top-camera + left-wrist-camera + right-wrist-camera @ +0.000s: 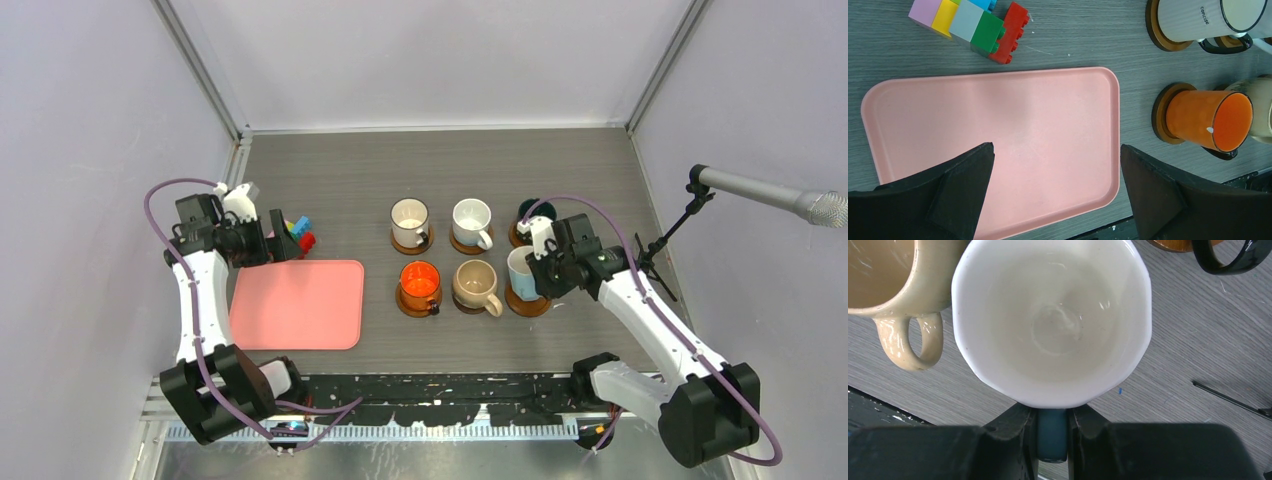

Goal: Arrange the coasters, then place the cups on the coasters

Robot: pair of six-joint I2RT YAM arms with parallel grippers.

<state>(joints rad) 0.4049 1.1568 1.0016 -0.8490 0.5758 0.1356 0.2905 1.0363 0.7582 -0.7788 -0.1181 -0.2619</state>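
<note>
Over the near-right coaster (531, 306), the light blue cup (1053, 320) is sitting or hovering; which one cannot be told. The right gripper (1052, 426) is clamping its handle (1052, 437). Five other cups (410, 222) are already standing on coasters in two rows, so seemingly only the release is remaining. The left gripper (1055, 150) is hanging wide open above the pink tray (908, 100).

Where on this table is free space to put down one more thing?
Bare: the far strip of table behind the mugs, and the pink tray. A narrow lane runs between tray and orange mug. Crowded: the six mugs stand close together, and the right fingers grip the blue mug by its handle.
</note>
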